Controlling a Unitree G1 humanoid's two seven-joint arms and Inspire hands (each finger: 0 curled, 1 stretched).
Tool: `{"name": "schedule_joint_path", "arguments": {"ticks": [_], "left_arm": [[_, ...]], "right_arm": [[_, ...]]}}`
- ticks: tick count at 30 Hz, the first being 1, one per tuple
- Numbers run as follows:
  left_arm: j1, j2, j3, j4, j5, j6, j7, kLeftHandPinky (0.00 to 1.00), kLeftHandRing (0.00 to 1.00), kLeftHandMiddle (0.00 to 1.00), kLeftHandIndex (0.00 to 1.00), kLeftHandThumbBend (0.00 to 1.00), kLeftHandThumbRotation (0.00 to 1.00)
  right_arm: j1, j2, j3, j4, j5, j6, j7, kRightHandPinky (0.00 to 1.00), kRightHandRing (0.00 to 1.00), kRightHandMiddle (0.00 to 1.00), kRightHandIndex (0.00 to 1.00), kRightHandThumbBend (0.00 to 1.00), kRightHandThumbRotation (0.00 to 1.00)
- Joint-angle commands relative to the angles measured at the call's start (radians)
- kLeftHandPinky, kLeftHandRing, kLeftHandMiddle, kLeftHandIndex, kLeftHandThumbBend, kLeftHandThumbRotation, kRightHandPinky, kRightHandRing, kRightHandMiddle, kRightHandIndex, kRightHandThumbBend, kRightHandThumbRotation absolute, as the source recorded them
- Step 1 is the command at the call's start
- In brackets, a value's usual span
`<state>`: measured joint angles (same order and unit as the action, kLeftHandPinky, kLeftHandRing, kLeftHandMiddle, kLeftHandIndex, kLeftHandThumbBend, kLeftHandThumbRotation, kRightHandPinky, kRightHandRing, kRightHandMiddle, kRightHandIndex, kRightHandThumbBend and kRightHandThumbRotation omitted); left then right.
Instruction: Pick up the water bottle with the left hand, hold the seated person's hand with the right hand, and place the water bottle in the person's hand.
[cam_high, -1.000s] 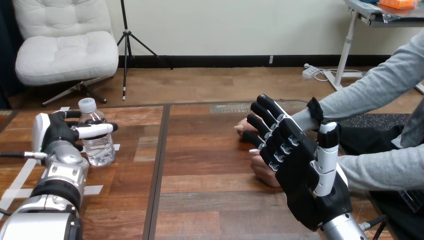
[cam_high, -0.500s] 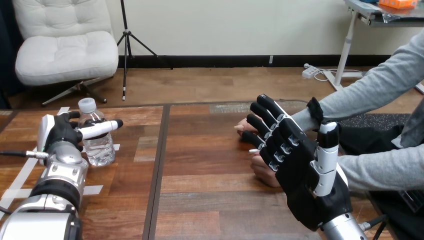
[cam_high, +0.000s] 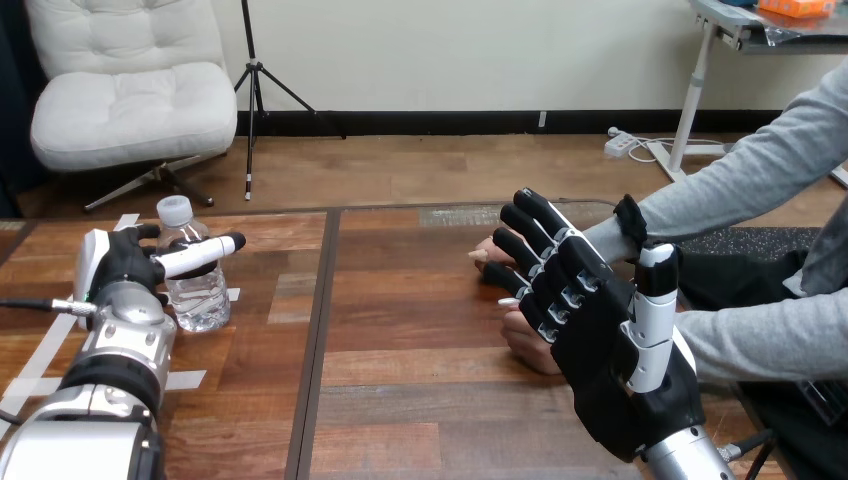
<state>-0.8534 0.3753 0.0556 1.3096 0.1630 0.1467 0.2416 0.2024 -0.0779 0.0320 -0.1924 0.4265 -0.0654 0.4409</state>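
I see a table (cam_high: 420, 330) of dark wood, smooth with a soft shine. The water bottle (cam_high: 195, 285) is clear, shiny plastic. My left hand (cam_high: 125, 262) and right hand (cam_high: 610, 350) are matt black with smooth white shells. My left forearm (cam_high: 110, 400) is shiny silver metal. The person's sleeve (cam_high: 740, 180) is soft grey cloth.

left robot hand (cam_high: 125, 268): low, fingers (cam_high: 200, 256) extended | right robot hand (cam_high: 610, 345): raised, fingers (cam_high: 530, 222) straight, spread
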Motion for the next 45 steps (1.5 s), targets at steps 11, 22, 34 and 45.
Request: {"name": "schedule_joint_path", "arguments": {"ticks": [11, 22, 34, 45], "left_arm": [[-0.111, 0.001, -0.005, -0.001, 0.009, 0.015, 0.004, 0.81, 0.9, 0.93, 0.96, 0.95, 0.34], [-0.123, -0.018, 0.004, -0.007, 0.006, 0.035, 0.101, 0.68, 0.79, 0.81, 0.81, 0.89, 0.17], [-0.104, -0.029, 0.004, -0.018, 0.007, -0.021, 0.183, 0.41, 0.48, 0.54, 0.58, 0.77, 0.01], [-0.086, -0.026, 0.005, -0.013, 0.003, -0.078, 0.179, 0.39, 0.45, 0.5, 0.53, 0.73, 0.0]], "right_arm": [[-0.029, 0.009, -0.006, -0.053, 0.01, -0.02, 0.0, 0.93, 0.98, 0.96, 0.94, 0.91, 1.0], [-0.031, 0.011, -0.006, -0.048, 0.008, -0.024, 0.002, 0.94, 0.98, 0.97, 0.94, 0.91, 1.0], [-0.03, 0.009, -0.006, -0.049, 0.008, -0.02, 0.0, 0.94, 0.98, 0.97, 0.94, 0.92, 1.0], [-0.029, 0.011, -0.007, -0.051, 0.01, -0.021, -0.001, 0.94, 0.98, 0.96, 0.94, 0.92, 1.0]]}}
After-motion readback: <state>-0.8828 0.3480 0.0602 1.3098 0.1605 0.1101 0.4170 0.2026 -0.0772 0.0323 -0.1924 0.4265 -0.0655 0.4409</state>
